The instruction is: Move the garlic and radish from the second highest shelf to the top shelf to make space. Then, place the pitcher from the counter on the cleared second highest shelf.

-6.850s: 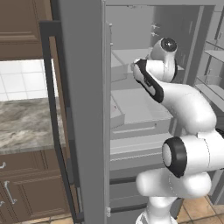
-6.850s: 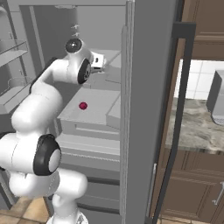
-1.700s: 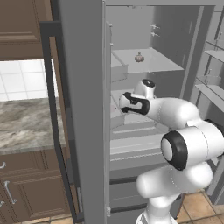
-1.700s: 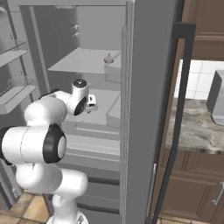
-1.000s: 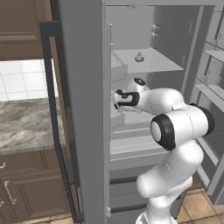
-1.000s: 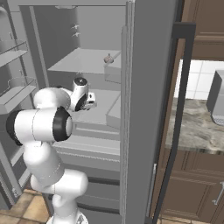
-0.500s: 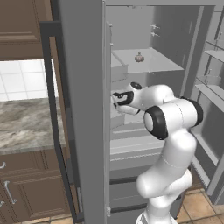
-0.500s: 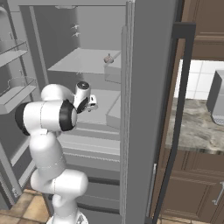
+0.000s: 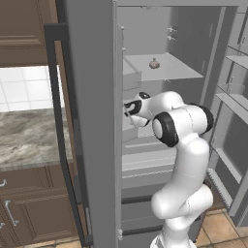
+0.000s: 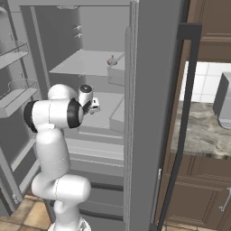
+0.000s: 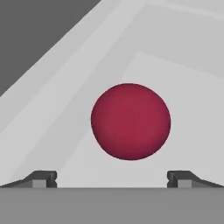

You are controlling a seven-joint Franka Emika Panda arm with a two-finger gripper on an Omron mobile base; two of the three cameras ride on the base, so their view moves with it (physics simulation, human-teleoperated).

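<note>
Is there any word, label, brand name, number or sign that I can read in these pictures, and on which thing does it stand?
None: no readable text appears in these pictures.
The radish, the garlic, the fridge, the robot arm and the coffee machine all have plain surfaces without print.

The radish (image 11: pixel 130 121) looks matt and smooth, an even dark red with no shine. The second highest shelf (image 11: pixel 183 87) under it is a flat, matt pale grey, like plain plastic. The worktop (image 9: pixel 29 138) has a marbled grey-brown stone look. The cabinets (image 9: pixel 34 213) below show dark brown wood with metal handles (image 9: pixel 9 213). The floor (image 9: pixel 220 227) is tan tile.
</note>
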